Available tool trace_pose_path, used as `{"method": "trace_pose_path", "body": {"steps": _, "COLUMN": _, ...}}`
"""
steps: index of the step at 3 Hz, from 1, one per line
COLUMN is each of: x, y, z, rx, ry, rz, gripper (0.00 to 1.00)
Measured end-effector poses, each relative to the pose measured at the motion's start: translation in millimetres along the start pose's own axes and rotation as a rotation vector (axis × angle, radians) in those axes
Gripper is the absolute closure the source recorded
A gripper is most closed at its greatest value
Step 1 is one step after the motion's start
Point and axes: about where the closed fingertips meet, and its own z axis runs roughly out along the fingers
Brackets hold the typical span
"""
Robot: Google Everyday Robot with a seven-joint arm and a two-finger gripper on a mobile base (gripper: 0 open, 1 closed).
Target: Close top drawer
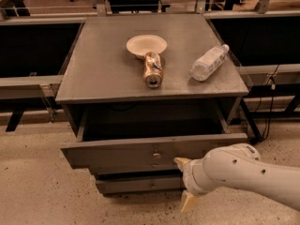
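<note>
A white bowl, a tipped can touching it and a plastic bottle lie on the cabinet top.

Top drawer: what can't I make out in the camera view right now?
Inside of the top drawer: lost in shadow under the tabletop; contents unknown.
Pincer, open, by the drawer front right of the knob: whether its upper finger touches the panel is unclear.
Lower drawer fronts: mostly hidden by the open drawer and the arm.
Arm: cut off by the right edge.
</note>
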Motion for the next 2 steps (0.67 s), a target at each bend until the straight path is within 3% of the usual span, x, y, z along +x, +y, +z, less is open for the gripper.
{"method": "trace_pose_path", "body": {"steps": 2, "x": 15.7, "y": 20.5, "z": 9.7, "rx": -0.082, "ry": -0.013, "rz": 0.039, "gripper": 0.61}}
